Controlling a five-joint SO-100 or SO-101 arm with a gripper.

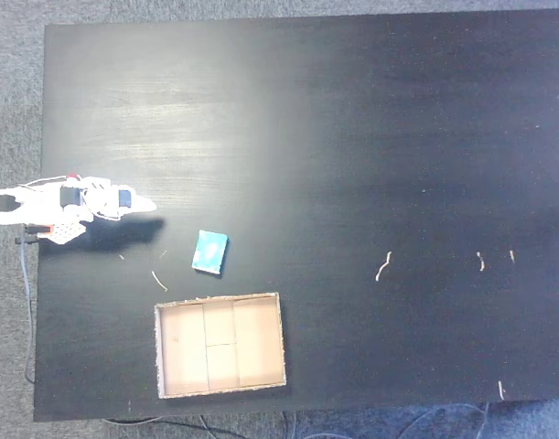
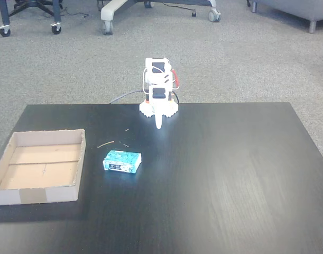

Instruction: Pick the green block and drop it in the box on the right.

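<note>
Two fixed views of one moment. The white two-finger gripper (image 1: 149,206) of the folded white plastic arm (image 1: 69,208) sits at the edge of the dark wood-grain rectangular surface (image 1: 370,137); its fingers taper together to a single point, and whether they are clenched or slightly parted cannot be told at this size. The gripper carries nothing.

The small flat teal rectangular block (image 1: 210,251) with a paler patch on top lies flat on the surface, near the gripper tip but apart from it, just ahead of the tip and off to one side. In the fixed view facing the arm, the block (image 2: 122,162) lies in front of the gripper (image 2: 159,126) and to its left.

The shallow tan cardboard box (image 1: 281,338), open-topped with low ragged walls, rests beyond the block from the gripper, near the block without touching it. A few pale thin scraps (image 1: 158,280) lie between gripper and box.
</note>
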